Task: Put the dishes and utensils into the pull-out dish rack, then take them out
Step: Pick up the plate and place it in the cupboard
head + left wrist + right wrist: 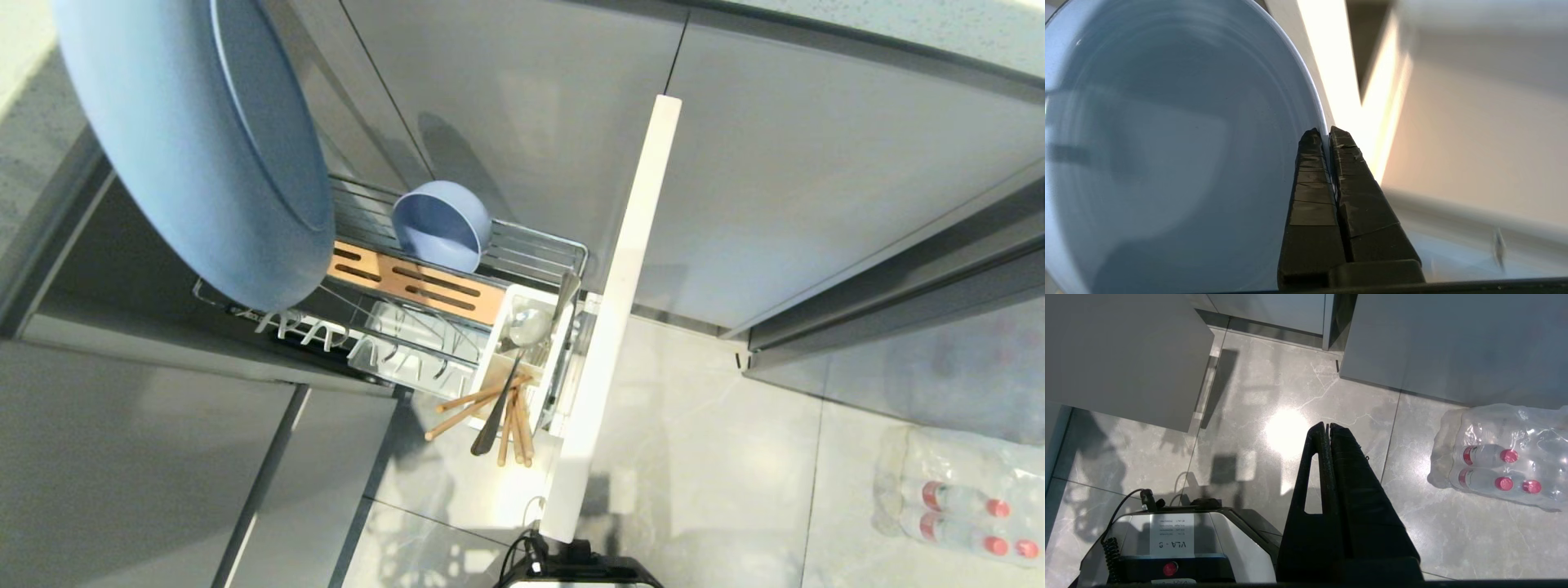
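In the upper left of the head view, the wide, shallow matte light-blue round plate point(196, 147) hangs on edge, close to the camera and above the pull-out chrome wire dish rack point(539, 245), hiding that end of it. In the middle of the frame the smaller, deep grey-blue round bowl point(441, 226) lies tipped on its side on the wires behind the slotted brown wooden bar point(416, 284), and lower down the white plastic utensil caddy point(500, 347) holds the light-brown wooden chopsticks point(478, 404) and the slim metal spoon point(522, 335); a plastic-wrapped pack of bottles point(963, 498) lies on the floor at lower right. In the left wrist view, the left pincer point(1328, 132) is clenched on the plate's rim at centre frame, with the plate filling the left half and blurred cabinet fronts on the right. In the right wrist view, the right pincer point(1327, 426) hangs clenched on nothing over the tiled floor, idle. With the bowl and utensils racked and the plate aloft, I cannot tell whether it is going in or coming out. If loading, the next move calls for keeping the plate on edge and lowering its rim squarely between the rack's wire prongs point(326, 335) before letting go.
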